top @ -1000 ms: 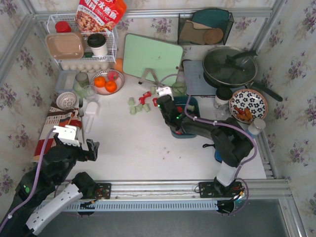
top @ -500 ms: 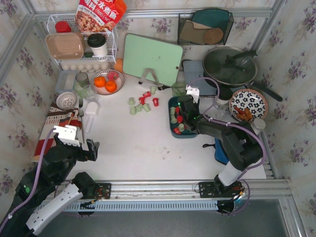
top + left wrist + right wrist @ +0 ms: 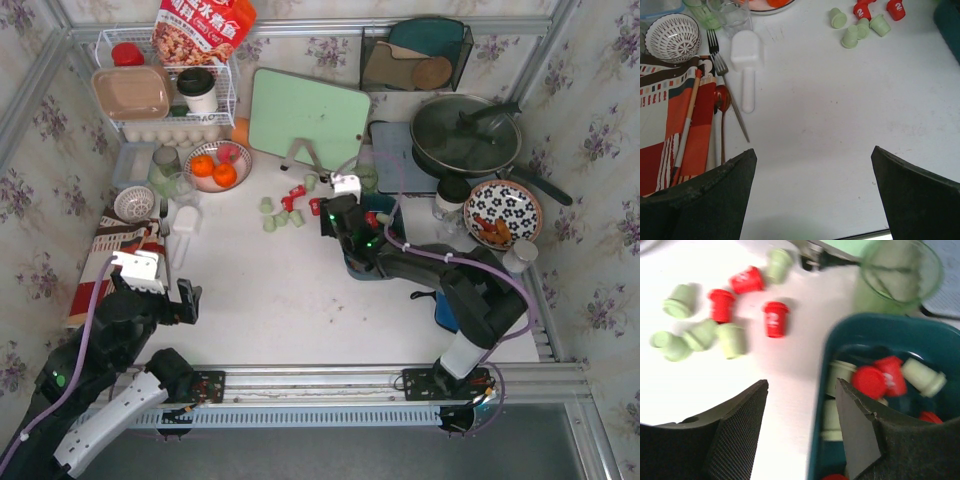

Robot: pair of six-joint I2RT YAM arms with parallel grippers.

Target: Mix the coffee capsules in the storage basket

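Observation:
The dark teal storage basket [image 3: 867, 325] holds red and pale green coffee capsules [image 3: 872, 380]. In the top view my right arm hides most of the basket [image 3: 365, 273]. More coffee capsules [image 3: 775, 317] of both colours lie loose on the white table to its left [image 3: 290, 203]. My right gripper [image 3: 802, 385] is open and straddles the basket's left wall, one finger over the table and one inside the basket, with no capsule between them [image 3: 340, 215]. My left gripper [image 3: 813, 151] is wide open over bare table near the front left [image 3: 160, 295].
A green glass cup [image 3: 900, 275] stands just behind the basket. A green cutting board [image 3: 308, 118], a bowl of oranges [image 3: 217, 165], a lidded pan [image 3: 466, 135] and a patterned plate [image 3: 503, 212] lie around. Cutlery on a striped cloth [image 3: 722, 100] and a white scoop [image 3: 746, 55] sit at the left.
My right gripper swung right over the basket, then came back to its left wall, its jaws widening. The left arm barely moved.

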